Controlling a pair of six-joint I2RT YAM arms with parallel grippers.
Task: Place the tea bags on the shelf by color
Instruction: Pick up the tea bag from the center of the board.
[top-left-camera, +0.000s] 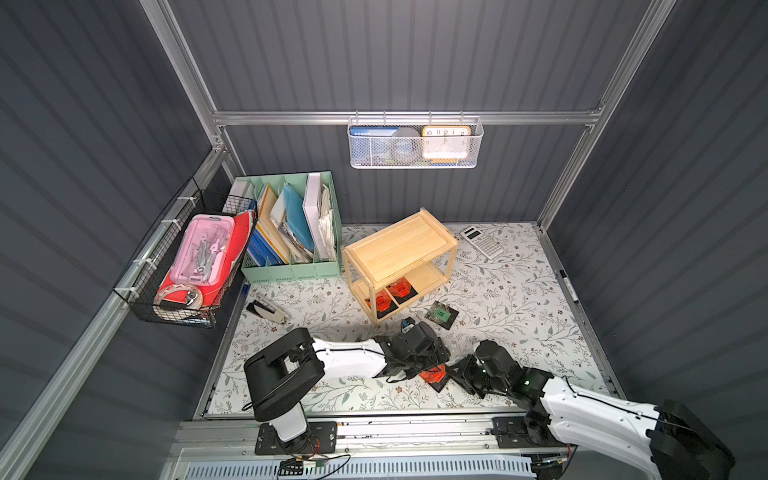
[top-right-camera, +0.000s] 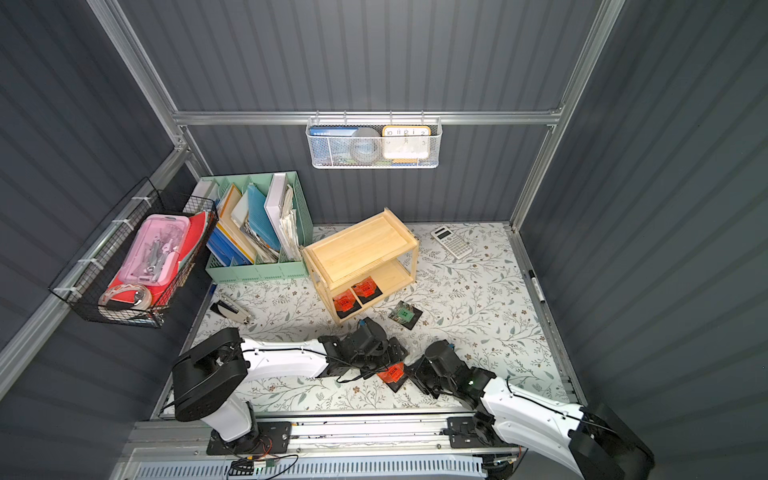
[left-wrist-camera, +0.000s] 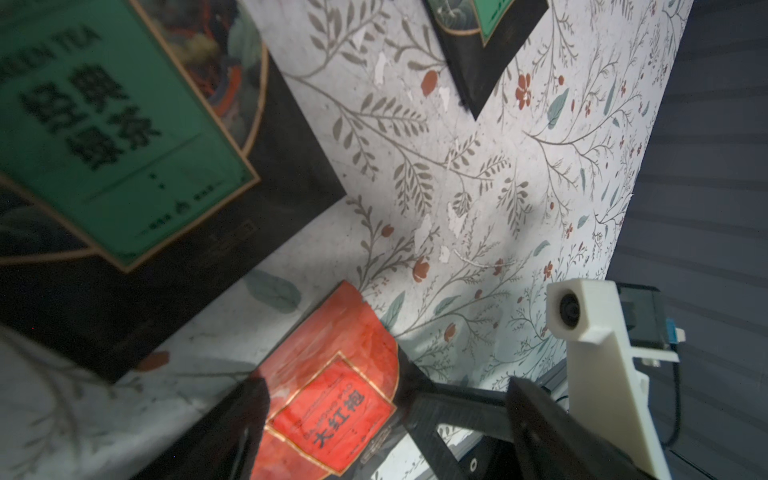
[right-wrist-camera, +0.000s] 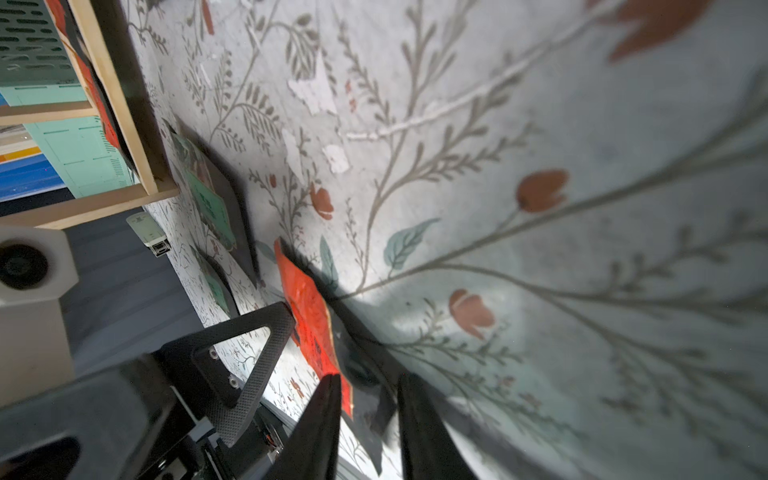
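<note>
Where the ends of the two arms stood close together over the near middle of the worktop (top-left-camera: 519, 291), an orange-red tea bag (top-left-camera: 432, 375) lay on the flowered surface between them. The left hand (left-wrist-camera: 386, 428) was spread wide over that sachet, one finger (left-wrist-camera: 232, 428) at its edge and the other beyond its far side. The right hand (right-wrist-camera: 372, 415) pointed in from the opposite side with its fingers (right-wrist-camera: 324, 419) apart, one on either side of the sachet's black corner. A gap showed between them, and I could not tell whether they touched the foil.

The shelf (top-left-camera: 399, 245) stood farther back, just beside the mint-green file organizer (top-left-camera: 291, 270). Two more orange-red tea bags (top-left-camera: 382, 301) lay side by side at the front end of its lower tier. A green tea bag (top-left-camera: 441, 313) lay on the worktop near the front of the shelf, apart from it. In the left wrist view a second green tea bag (left-wrist-camera: 104, 145), large and blurred, lay close to the orange-red one without touching it. A calculator (top-left-camera: 482, 243) lay beyond the shelf, near the back wall.
</note>
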